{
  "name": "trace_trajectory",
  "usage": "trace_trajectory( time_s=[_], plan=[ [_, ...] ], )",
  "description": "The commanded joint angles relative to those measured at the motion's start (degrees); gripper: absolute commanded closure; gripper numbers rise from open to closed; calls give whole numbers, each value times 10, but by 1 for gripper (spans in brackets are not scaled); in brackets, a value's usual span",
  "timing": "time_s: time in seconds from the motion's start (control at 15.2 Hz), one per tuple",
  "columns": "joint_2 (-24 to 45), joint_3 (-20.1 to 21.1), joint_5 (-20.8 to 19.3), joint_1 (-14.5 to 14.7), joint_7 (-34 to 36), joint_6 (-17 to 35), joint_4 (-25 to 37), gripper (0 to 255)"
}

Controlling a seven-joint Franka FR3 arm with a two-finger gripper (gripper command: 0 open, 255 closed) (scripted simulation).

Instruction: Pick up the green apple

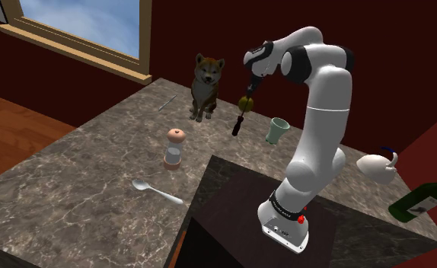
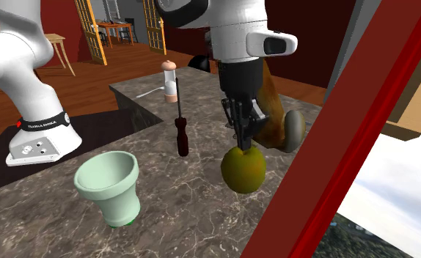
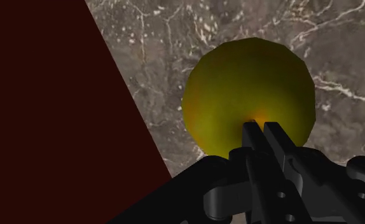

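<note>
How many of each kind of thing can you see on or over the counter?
Apple: 1
Screwdriver: 1
Cup: 1
Shaker: 1
Spoon: 1
Dog figure: 1
Bottle: 1
White rounded item: 1
Total: 8

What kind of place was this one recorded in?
Probably a kitchen or dining area in a house: a marble-patterned counter with a shaker and spoon on it, a wooden floor, a framed window, and a table with chairs further back.
</note>
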Motion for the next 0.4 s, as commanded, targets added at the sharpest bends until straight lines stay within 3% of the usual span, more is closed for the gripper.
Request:
trace_trajectory(
  time_s=[0.0, 0.33],
  plan=[
    [-7, -3, -5, 2, 3, -13, 7, 255],
    [-16, -6, -12, 4, 7, -33, 18, 255]
  ],
)
